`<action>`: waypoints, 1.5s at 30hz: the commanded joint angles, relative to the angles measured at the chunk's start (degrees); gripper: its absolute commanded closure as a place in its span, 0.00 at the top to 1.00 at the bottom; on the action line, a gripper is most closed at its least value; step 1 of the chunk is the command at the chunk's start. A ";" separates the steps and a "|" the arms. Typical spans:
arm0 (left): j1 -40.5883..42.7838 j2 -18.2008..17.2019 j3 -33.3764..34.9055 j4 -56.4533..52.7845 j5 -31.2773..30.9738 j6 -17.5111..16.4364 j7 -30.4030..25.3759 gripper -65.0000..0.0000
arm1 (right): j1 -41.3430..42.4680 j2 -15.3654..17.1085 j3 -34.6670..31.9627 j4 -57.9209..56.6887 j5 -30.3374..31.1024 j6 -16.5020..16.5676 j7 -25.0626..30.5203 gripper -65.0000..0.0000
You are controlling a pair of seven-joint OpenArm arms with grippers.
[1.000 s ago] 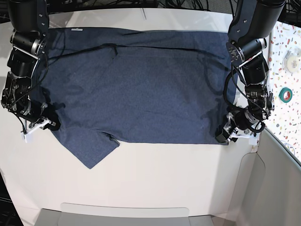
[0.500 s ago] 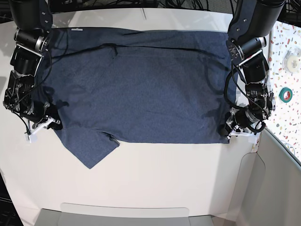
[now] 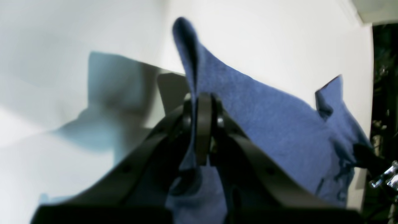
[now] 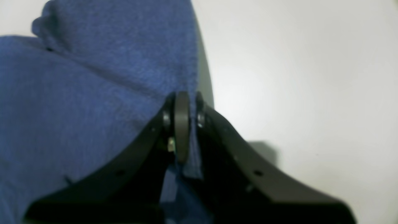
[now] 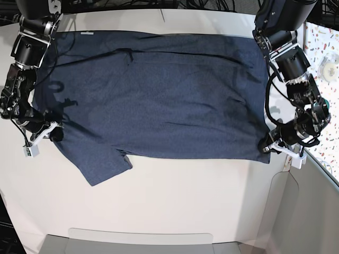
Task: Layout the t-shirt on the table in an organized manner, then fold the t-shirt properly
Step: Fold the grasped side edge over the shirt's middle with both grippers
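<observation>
While both jaws pinch, t-shirt [image 5: 153, 95] lies spread.

A robotics lab: two black arms [image 5: 288, 58] over a white table [image 5: 175, 196], loose cables [image 5: 212, 5] behind, tape rolls [image 5: 321, 106] on a speckled strip [image 5: 324, 47].

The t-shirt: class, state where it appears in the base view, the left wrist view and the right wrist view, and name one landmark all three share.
Base: the t-shirt lies spread across the picture's upper middle.
Left wrist: the t-shirt fills centre to right, pinched in the left gripper.
Right wrist: the t-shirt fills the left half, pinched in the right gripper.
Shared landmark: the white table.
</observation>
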 commanded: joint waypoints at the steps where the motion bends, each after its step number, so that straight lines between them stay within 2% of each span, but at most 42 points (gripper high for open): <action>1: -0.49 -0.85 -0.02 3.18 -1.40 -0.34 0.22 0.00 | 0.02 1.19 0.32 3.46 1.11 0.00 1.21 0.00; 9: 7.33 -0.85 -0.02 18.48 -1.31 -0.34 5.23 0.00 | -10.01 1.28 0.41 19.20 0.67 0.00 1.21 0.00; 17: 15.42 -0.85 0.07 29.99 -1.13 -0.34 6.51 0.00 | -17.48 2.86 2.17 25.70 0.67 0.00 1.21 0.00; 23: 20.08 -2.70 0.07 30.70 -1.13 -0.34 6.02 0.00 | -21.61 4.35 7.00 26.32 0.67 0.00 1.21 0.00; 28: 22.19 -4.28 0.07 30.70 -1.13 -0.34 5.93 0.00 | -24.60 5.32 7.79 26.05 0.67 0.00 1.21 0.00; 34: 24.56 -4.19 0.42 30.43 -1.05 -0.34 4.44 0.00 | -26.44 3.30 7.53 25.09 0.58 -0.09 1.21 0.00; 39: 25.97 -4.28 5.34 27.88 -1.05 -0.34 2.68 0.00 | -26.27 1.54 7.70 21.92 0.49 -0.09 1.30 0.00; 41: 26.06 -4.28 6.40 25.42 -1.05 -0.34 2.42 0.05 | -26.27 1.54 7.70 20.95 0.49 -0.18 1.30 0.00; 45: 26.14 -4.28 8.07 22.70 -1.05 -0.34 1.10 0.24 | -26.27 1.72 7.70 20.25 0.32 -0.35 1.30 0.00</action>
